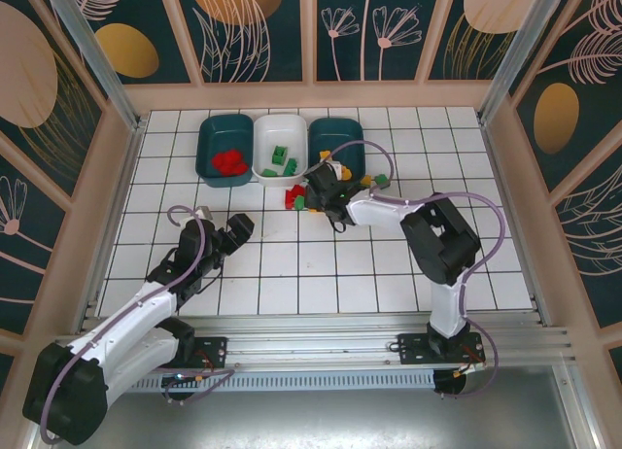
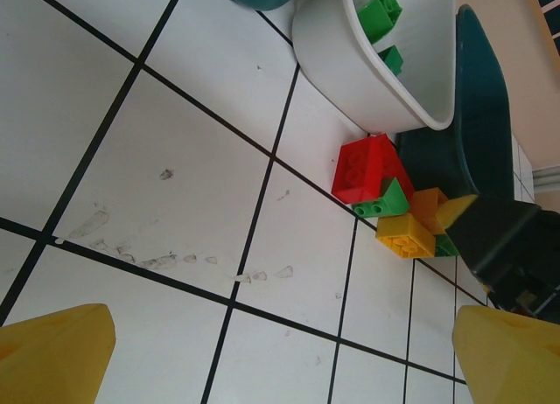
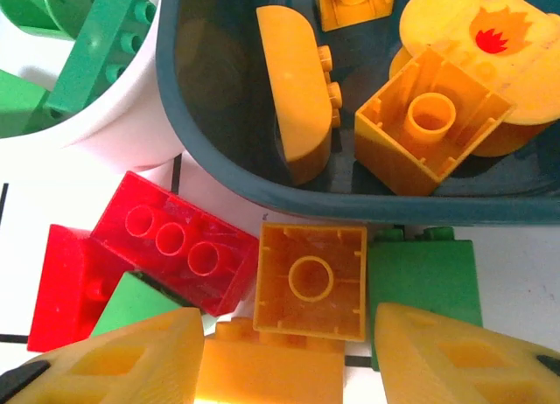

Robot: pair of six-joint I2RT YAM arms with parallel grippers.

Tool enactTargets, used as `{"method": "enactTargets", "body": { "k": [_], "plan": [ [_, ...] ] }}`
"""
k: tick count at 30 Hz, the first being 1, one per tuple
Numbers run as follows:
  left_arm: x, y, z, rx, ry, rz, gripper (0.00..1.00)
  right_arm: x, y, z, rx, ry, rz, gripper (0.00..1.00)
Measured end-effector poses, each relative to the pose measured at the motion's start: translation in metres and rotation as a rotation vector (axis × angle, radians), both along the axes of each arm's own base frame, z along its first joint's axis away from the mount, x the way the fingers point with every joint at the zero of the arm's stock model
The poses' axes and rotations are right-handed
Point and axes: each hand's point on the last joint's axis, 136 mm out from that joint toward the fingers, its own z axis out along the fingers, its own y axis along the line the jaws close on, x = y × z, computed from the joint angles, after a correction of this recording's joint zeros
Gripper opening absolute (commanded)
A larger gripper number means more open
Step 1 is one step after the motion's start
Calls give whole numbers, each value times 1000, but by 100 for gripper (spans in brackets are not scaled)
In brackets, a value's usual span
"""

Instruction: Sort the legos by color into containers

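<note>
Containers point(image 1: 225, 120) three, two teal, one white

The left arm point(image 1: 131, 318) and right arm point(image 1: 449, 308) are showing white links, black joints; lilac cables point(image 1: 502, 225) are trailing; fingers point(image 3: 122, 360) are showing yellow.

The legos point(image 3: 311, 282) are hard, glossy plastic. The white container point(image 2: 367, 80) and teal container point(image 3: 437, 212) are smooth plastic with a soft sheen. The table point(image 2: 175, 159) is smooth, white, scuffed. The right end effector point(image 3: 289, 360) has matt yellow plastic fingers point(image 3: 455, 351).
</note>
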Motion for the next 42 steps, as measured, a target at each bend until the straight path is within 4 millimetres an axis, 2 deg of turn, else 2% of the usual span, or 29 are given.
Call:
{"method": "enactTargets", "body": {
  "k": [8, 10, 16, 23, 27, 31, 36, 39, 42],
  "plan": [
    [0, 0, 0, 3, -1, -2, 99, 16, 3, -6, -77, -23, -43, 52],
    [0, 0, 0, 5, -1, -3, 99, 19, 2, -9, -102, -29, -55, 48],
    [0, 1, -1, 19, -2, -7, 98, 17, 3, -12, -154, -41, -56, 31],
    [-1, 2, -2, 27, 1, -6, 98, 15, 5, -11, -162, -50, -48, 24],
    [-1, 3, -3, 33, 2, -6, 99, 4, 0, -10, -162, -45, -36, 23],
    [-1, 3, -3, 35, 2, -9, 98, -6, -2, 5, -141, -58, -25, 23],
    [-3, -1, -11, 41, 30, -32, 98, -5, 1, 46, -71, -117, -18, 23],
    [-5, -11, -17, 24, 54, -86, 99, 4, -4, 62, -51, -148, -21, 23],
    [-7, -27, -21, -10, 73, -164, 99, 22, -22, 65, -48, -156, -42, 23]
  ]
}}
